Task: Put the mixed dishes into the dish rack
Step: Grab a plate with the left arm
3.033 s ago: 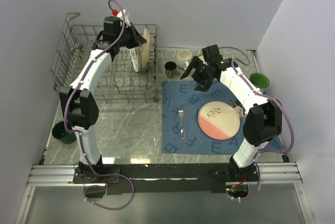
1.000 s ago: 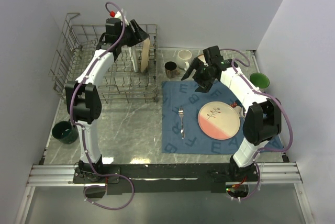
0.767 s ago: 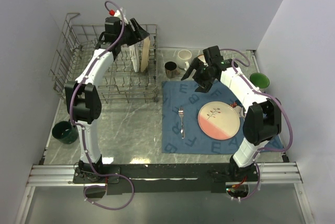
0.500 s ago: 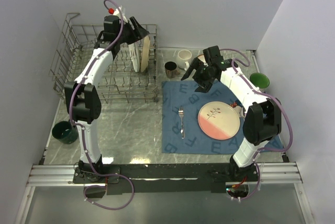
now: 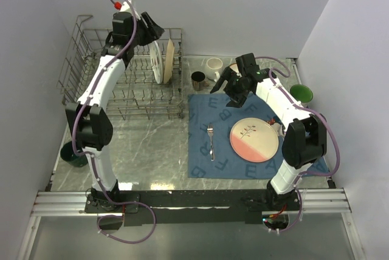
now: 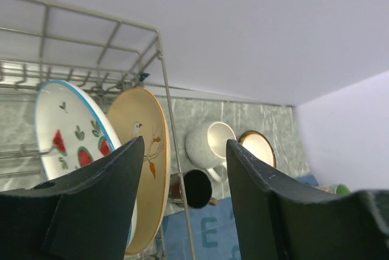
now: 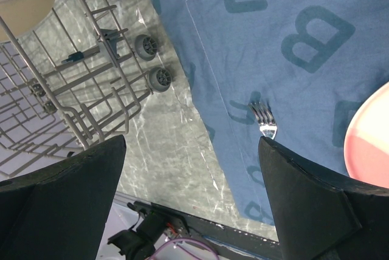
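Grey wire dish rack (image 5: pixel 121 84) below the spread, empty left tool (image 5: pixel 153 31) holds upright white fruit-print plate (image 6: pixel 73 138) and tan floral plate (image 6: pixel 146 150); pink-and-cream plate (image 5: pixel 254 140), metal fork (image 5: pixel 211 141), white mug (image 5: pixel 213 65), dark mug (image 5: pixel 198 79) sit unloaded around the spread, empty right tool (image 5: pixel 233 90).

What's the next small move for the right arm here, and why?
Probably lower the right gripper toward the fork: its jaws are open and empty, and the fork lies loose on the placemat just ahead of them in the wrist view.
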